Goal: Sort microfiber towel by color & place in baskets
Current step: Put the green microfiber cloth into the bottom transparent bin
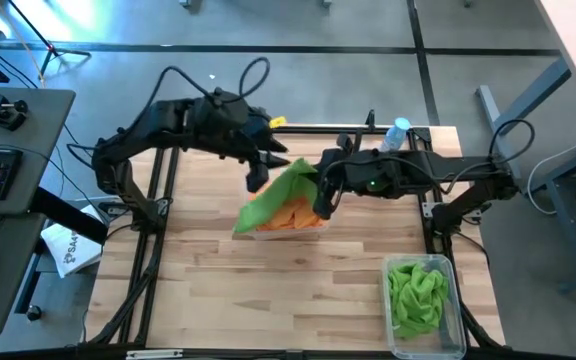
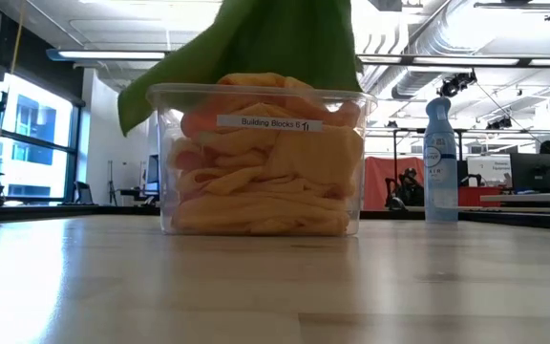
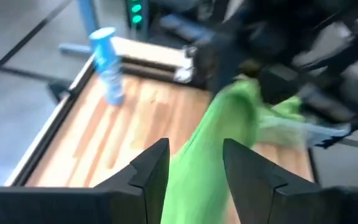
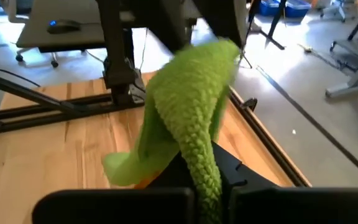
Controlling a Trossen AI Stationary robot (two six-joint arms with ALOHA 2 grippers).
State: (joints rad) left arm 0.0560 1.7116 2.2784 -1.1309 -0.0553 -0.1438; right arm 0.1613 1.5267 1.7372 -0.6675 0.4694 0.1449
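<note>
The right gripper (image 1: 320, 196) is clamped on a green towel (image 1: 280, 190). Its wrist view shows the cloth (image 4: 188, 118) rising out from between the two closed fingers in a thick fold, with a lower corner hanging to one side. Facing it across the cloth, the left gripper (image 1: 258, 172) has its fingers (image 3: 151, 171) spread apart, and the green cloth (image 3: 213, 155) runs through the gap between them; whether the pads touch it cannot be told.

Directly beneath both grippers, in the middle of the table (image 1: 268, 290), sits a clear basket (image 1: 293, 228) packed with orange towels (image 1: 290, 215). The green towel drapes over its rim on the left gripper's side.

The low view alone shows how full that basket (image 2: 261, 161) is: folded orange cloth (image 2: 261, 182) fills it to the rim, and a white label crosses its front wall. The green cloth (image 2: 256, 43) hangs above it, one corner dropping past the rim, while neither gripper shows there.

The high view and the left wrist view show the second basket (image 1: 426, 305), well away from the right gripper near the table's front edge on the right arm's side, holding green towels (image 1: 416, 295).

A clear bottle with a blue cap (image 1: 397, 134) stands behind the right arm at the table's far edge; the left wrist view (image 3: 107, 65) and the low view (image 2: 438, 161) show it upright.
</note>
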